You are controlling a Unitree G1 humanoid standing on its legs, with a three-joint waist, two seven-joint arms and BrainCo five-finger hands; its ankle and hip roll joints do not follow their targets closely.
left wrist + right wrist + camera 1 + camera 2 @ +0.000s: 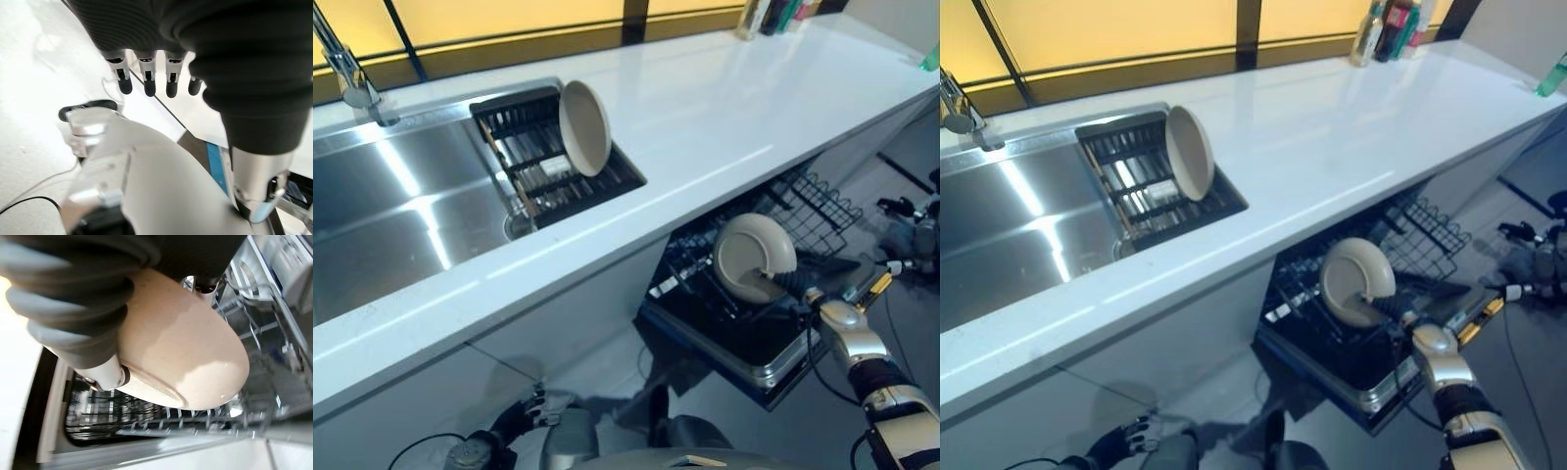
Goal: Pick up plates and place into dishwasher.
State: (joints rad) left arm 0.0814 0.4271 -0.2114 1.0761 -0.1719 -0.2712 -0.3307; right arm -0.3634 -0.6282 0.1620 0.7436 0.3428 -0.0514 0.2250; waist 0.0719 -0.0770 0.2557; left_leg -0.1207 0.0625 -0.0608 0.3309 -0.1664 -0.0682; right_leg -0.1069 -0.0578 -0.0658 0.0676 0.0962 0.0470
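Observation:
A beige plate (754,257) hangs on edge just above the pulled-out dishwasher rack (705,318) under the counter. My right hand (793,285) is shut on the plate's lower right rim. In the right wrist view the plate (190,347) sits against my palm, with the rack's wires (146,418) right behind it. A second beige plate (584,127) stands upright in the dark drying rack (548,171) inside the sink. My left hand (514,416) hangs low by the floor at the lower left; its fingers (146,81) are straight and hold nothing.
A white countertop (724,117) runs across the view, with a steel sink (382,215) and faucet (347,73) at the left. Bottles (778,15) stand at the back right. A wire basket (818,206) juts out beyond the held plate.

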